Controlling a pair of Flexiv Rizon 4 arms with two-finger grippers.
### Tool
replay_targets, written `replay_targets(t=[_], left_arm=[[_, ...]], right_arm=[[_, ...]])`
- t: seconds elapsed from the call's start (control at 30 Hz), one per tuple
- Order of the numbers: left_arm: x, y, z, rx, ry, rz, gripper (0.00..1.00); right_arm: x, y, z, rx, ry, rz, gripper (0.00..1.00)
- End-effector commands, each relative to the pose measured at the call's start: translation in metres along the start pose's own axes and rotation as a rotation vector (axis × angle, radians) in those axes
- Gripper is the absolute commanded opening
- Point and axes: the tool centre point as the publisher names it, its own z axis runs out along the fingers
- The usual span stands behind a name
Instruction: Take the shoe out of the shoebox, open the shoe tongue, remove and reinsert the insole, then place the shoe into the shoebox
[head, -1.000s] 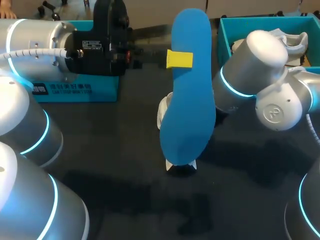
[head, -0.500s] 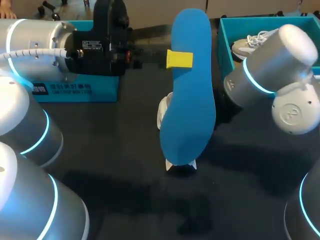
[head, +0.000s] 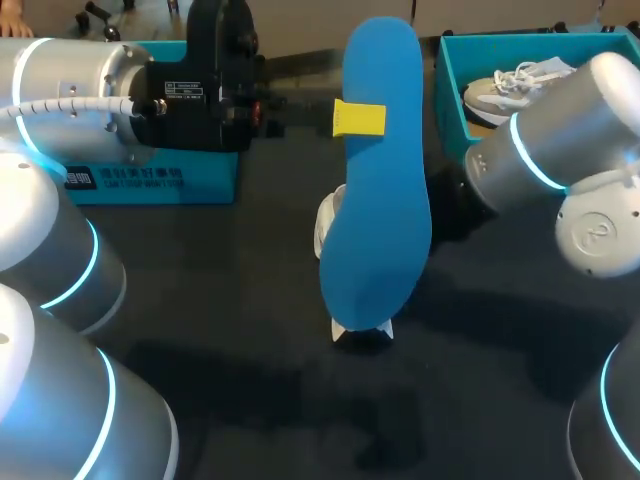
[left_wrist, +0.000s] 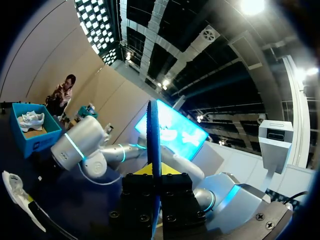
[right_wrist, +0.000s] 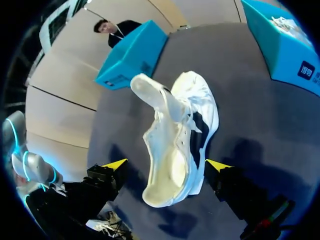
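Left wrist view: the left gripper (left_wrist: 154, 172) pinches the blue insole (left_wrist: 153, 135) edge-on, upright between its fingers. The right gripper (right_wrist: 166, 165) is spread wide, with the white shoe (right_wrist: 180, 125) just ahead, between its tips.

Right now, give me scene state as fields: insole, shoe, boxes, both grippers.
insole: blue insole, out of the shoe, held upright over the table
left gripper: shut on the insole, which sits edge-on between its fingers
shoe: white shoe, lying on the table, tongue pulled open
right gripper: open, a finger on each side of the shoe, no contact visible
shoebox: far right of the table, holds a second shoe
other blue box: far left
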Motion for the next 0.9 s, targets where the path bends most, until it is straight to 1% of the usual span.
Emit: replay_targets(t=[0.03,0.1,0.2,0.33,0.4,0.43,0.53,0.67,0.8,0.87,0.9], left_arm=[[0.000,0.001,0.001,0.001,0.000,0.001,0.00],[-0.003,0.004,-0.001,-0.017,-0.019,0.065,0.00],[-0.010,0.003,-0.002,-0.027,-0.033,0.098,0.00],[-0.017,0.001,-0.004,-0.033,-0.042,0.163,0.00],[-0.022,0.001,-0.006,-0.029,-0.041,0.224,0.00],[-0.023,0.001,-0.007,-0.029,-0.039,0.251,0.00],[-0.028,0.004,-0.009,-0.027,-0.050,0.321,0.00],[-0.035,0.009,-0.013,-0.056,-0.065,0.411,0.00],[-0.043,0.012,-0.020,-0.044,-0.101,0.534,0.00],[-0.045,0.012,-0.022,-0.021,-0.109,0.578,0.00],[-0.046,0.012,-0.023,-0.015,-0.110,0.611,0.00]], right_arm=[[-0.010,-0.013,-0.018,-0.054,0.144,0.007,1.00],[-0.008,-0.012,-0.026,-0.068,0.185,0.011,1.00],[-0.005,-0.011,-0.035,-0.072,0.222,0.008,1.00],[-0.002,-0.007,-0.045,-0.060,0.267,-0.004,1.00],[0.000,-0.003,-0.052,-0.079,0.327,-0.001,1.00],[0.002,-0.002,-0.054,-0.081,0.326,0.004,1.00],[0.002,0.001,-0.062,-0.091,0.355,0.005,1.00],[0.005,0.005,-0.072,-0.102,0.424,0.006,1.00],[0.006,0.009,-0.081,-0.126,0.492,0.034,1.00],[0.005,0.011,-0.085,-0.132,0.503,0.077,1.00],[0.006,0.012,-0.087,-0.147,0.530,0.051,1.00]])
